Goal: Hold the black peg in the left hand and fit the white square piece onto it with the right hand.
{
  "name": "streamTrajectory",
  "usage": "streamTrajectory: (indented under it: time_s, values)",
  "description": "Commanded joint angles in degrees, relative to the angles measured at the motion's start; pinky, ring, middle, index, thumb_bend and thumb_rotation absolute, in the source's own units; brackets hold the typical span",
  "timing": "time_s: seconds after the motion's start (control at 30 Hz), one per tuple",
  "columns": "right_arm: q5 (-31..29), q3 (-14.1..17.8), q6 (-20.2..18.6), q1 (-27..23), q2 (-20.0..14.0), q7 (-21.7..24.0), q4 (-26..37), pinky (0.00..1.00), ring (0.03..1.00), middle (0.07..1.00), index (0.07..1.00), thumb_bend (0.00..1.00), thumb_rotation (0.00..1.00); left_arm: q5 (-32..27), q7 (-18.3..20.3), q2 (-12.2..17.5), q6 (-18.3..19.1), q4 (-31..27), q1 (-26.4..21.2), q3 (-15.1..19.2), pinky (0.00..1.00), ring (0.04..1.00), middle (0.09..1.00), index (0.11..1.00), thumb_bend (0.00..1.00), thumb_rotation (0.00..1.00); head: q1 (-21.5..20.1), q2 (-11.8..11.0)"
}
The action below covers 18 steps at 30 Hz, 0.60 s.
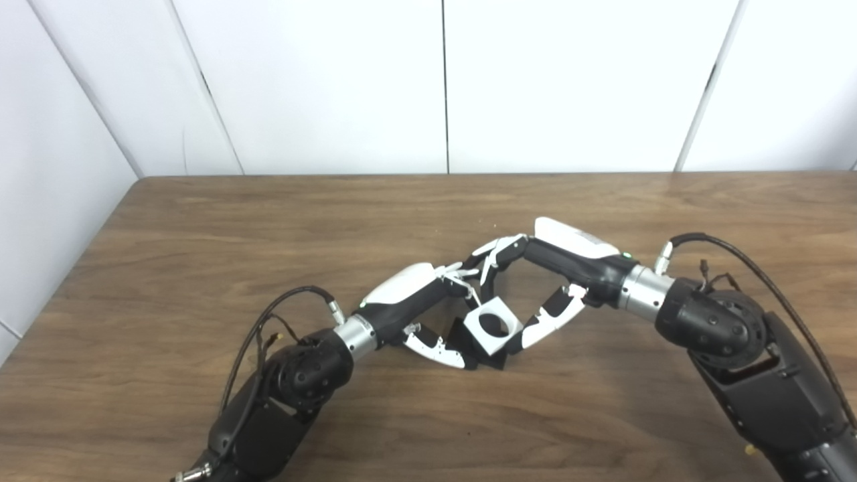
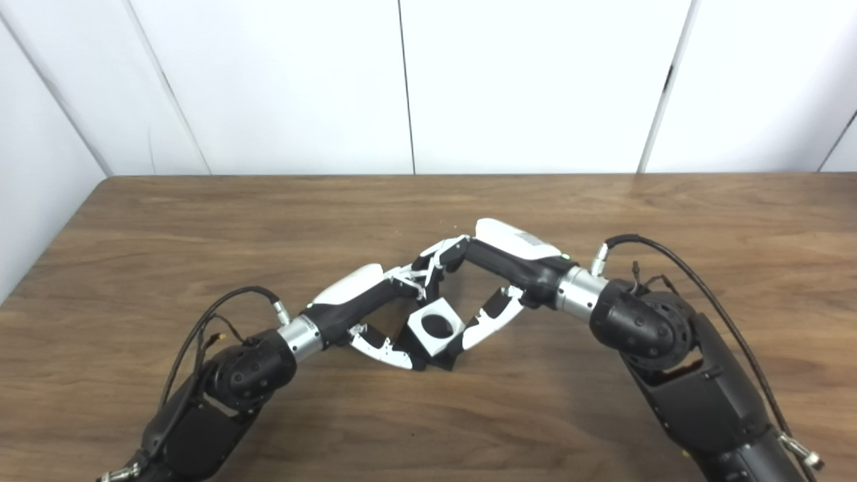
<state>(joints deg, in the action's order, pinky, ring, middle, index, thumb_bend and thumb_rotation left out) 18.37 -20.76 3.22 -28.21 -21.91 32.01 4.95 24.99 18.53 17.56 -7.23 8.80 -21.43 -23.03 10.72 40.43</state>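
The white square piece (image 1: 493, 326), with a round hole in its top face, sits tilted over the black peg (image 1: 483, 360), of which only the dark base shows beneath it. My left hand (image 1: 428, 304) comes in from the left, its thumb (image 1: 435, 349) against the black base and its fingers curled over the far side. From the right, my right hand (image 1: 543, 284) grips the white piece (image 2: 436, 327) between thumb (image 1: 550, 318) and fingers. The fingertips of both hands overlap behind the piece. The peg's shaft is hidden inside the piece.
The brown wooden table (image 1: 201, 241) runs to white wall panels at the back; its left edge slants down at the picture's left. Black cables loop off both wrists.
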Motion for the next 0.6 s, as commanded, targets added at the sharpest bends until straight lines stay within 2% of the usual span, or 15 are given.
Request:
streamTrajectory:
  time_s: [0.0,0.23,0.57]
  values:
    - [-0.38,0.46,2.14,-2.54,0.19,-0.48,0.31,0.73,0.854,0.799,0.48,0.52,0.14,3.05,0.84,0.12,0.92,0.64,0.29,-1.69,1.0,1.0,0.933,0.492,0.52,0.09,-0.03,0.04]
    - [-0.51,0.32,1.21,-2.28,0.43,-0.26,0.14,0.73,0.86,0.805,0.48,0.52,0.13,2.99,1.29,0.17,1.52,0.12,0.51,-1.9,1.0,1.0,0.936,0.493,0.52,0.09,-0.08,0.08]
    - [-0.4,0.33,2.52,-2.39,0.74,-0.75,-2.16,0.74,0.854,0.803,0.48,0.52,0.13,2.84,1.1,-0.01,1.81,-0.4,1.07,-2.09,1.0,1.0,0.933,0.493,0.52,0.09,-0.15,0.1]
